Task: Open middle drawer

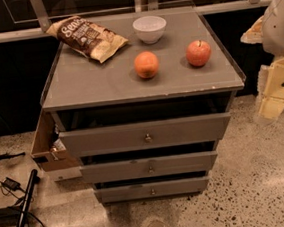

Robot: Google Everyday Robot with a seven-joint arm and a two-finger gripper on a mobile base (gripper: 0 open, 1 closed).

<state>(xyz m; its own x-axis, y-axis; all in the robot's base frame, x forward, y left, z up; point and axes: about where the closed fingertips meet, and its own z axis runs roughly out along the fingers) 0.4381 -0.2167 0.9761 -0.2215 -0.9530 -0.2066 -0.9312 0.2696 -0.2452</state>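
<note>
The middle drawer (pixel 149 167) is the mid-sized grey front of the cabinet, with a small round metal knob (pixel 151 170) at its centre. It sits between the taller, wider top front (pixel 145 134) and the narrowest bottom front (pixel 152 189). A dark gap shows above each front. My gripper (pixel 273 105) hangs at the right edge of the view, cream-coloured, below the white arm housing (pixel 281 19). It is well to the right of the cabinet and touches no drawer.
On the cabinet top (pixel 94 82) lie a chip bag (pixel 86 38), a white bowl (pixel 149 29), an orange (pixel 146 65) and a red apple (pixel 198 53). A cardboard box (pixel 47 147) stands against the cabinet's left side. Cables (pixel 20 207) lie on the floor at the left.
</note>
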